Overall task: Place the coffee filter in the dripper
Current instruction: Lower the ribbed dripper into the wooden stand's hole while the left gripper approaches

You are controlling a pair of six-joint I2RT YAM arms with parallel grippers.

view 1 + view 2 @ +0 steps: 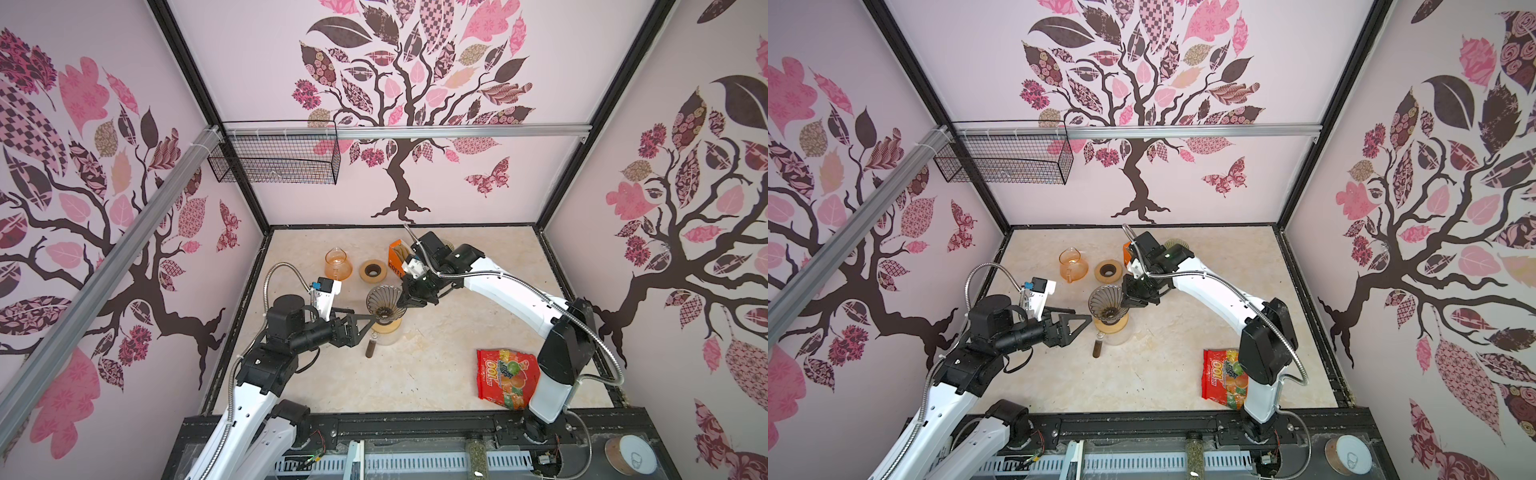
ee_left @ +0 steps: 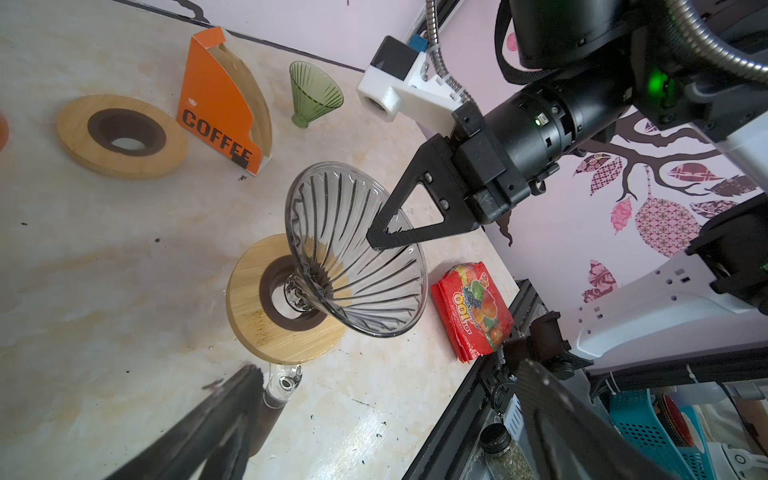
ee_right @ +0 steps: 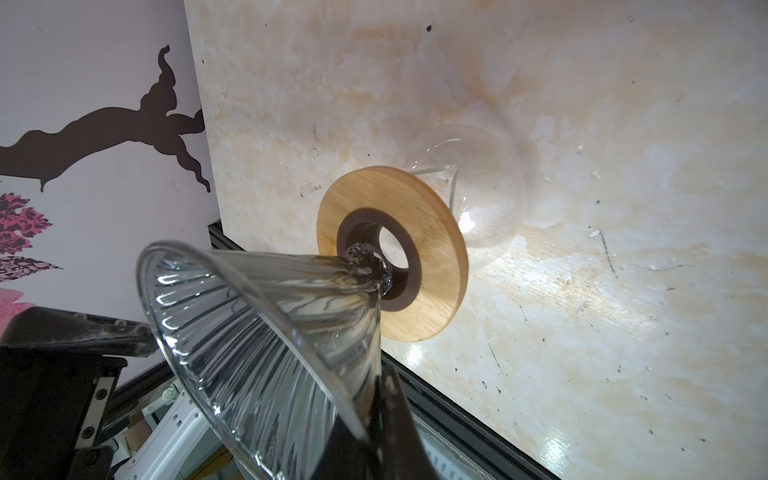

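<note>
Near the middle of the table [image 1: 436, 291], the right gripper [image 1: 405, 302] has its jaws pressed together on the rim of the clear glass dripper [image 1: 382, 301], one finger inside the cone and one outside. The dripper is tilted, and its narrow end is at the hole of a wooden ring [image 3: 432, 257] that lies on a clear glass carafe [image 3: 490, 187]. Whether the narrow end touches the ring cannot be told.

The left gripper [image 1: 365, 313] is just beside the carafe, on the side toward the left edge, with its jaws spread wide and nothing between them.

The coffee filter [image 2: 251, 97] is not in the dripper. It stands in an orange box [image 2: 220, 112] near the far edge of the table, apart from both grippers. Beside this box, toward the left edge, a second wooden ring [image 1: 372, 271] lies flat and an orange glass carafe [image 1: 337, 262] stands. A green dripper [image 2: 314, 93] stands on the other side of the box. A red candy bag [image 1: 507, 378] lies near the front edge, toward the right corner.
</note>
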